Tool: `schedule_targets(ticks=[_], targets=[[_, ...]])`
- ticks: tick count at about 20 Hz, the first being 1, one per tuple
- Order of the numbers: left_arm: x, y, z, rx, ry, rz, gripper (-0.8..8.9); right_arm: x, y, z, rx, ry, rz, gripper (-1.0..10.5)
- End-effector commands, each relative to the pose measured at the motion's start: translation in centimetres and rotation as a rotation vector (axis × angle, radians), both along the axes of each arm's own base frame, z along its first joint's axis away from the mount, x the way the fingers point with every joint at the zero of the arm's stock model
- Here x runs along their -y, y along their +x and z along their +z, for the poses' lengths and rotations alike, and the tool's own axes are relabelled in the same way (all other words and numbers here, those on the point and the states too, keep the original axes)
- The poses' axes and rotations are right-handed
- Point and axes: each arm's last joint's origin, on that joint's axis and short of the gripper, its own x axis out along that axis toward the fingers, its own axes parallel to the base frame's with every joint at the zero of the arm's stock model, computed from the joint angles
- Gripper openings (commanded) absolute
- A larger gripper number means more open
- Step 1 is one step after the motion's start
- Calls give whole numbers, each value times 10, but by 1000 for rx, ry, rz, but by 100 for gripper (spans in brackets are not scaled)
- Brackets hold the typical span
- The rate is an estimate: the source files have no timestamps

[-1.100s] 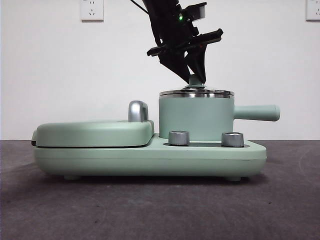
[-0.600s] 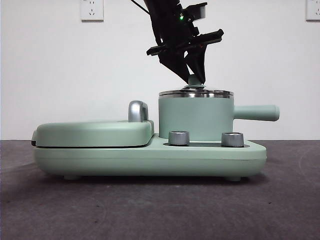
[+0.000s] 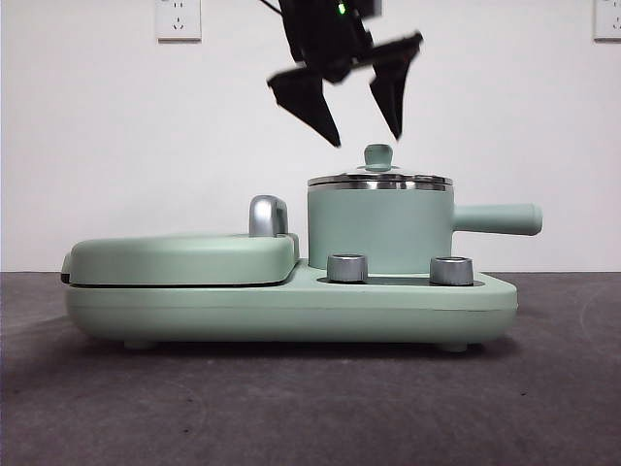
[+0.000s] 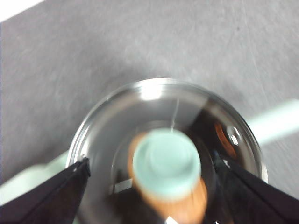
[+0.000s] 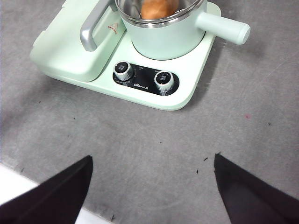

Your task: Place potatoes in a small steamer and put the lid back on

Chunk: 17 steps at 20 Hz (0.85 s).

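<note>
Lid [image 3: 380, 178] is sitting flat on the small steamer [image 3: 380, 228], steel rim on steel rim, knob up. Potato [image 5: 158, 8] is lying inside the pot, showing orange-brown through the glass in the left wrist view. Left gripper [image 3: 364, 136] is hanging directly above the knob with jaws spread wide, one tip on each side, touching nothing. Steamer is standing on the right half of the mint-green cooker base [image 3: 291, 306], handle pointing right; the closed grill plate [image 3: 179, 260] is taking the left half, two dials [image 3: 347, 268] at the near edge. Right gripper [image 5: 152, 186] is waiting well off on the near side over the grey table [image 5: 140, 154], jaws released and holding nothing.
</note>
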Motion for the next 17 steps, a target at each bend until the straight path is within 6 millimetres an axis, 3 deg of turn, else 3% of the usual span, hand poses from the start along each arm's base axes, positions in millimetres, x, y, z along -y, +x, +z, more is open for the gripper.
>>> schedule_targets(ticks=[1, 5, 10, 13, 17], targets=[[-12, -20, 33, -13, -49, -23, 439, -1, 1, 2, 8, 8, 3, 415], [-37, -53, 58, -141, -24, -59, 438, -1, 1, 2, 20, -8, 19, 415], [-79, -118, 91, -144, -38, -104, 438, -1, 1, 3, 37, -28, 40, 414], [-110, -164, 91, -120, -62, -152, 438, -3, 3, 6, 87, -11, 100, 413], [-140, -202, 80, -87, -84, -174, 438, -6, 4, 10, 137, 20, 168, 414]])
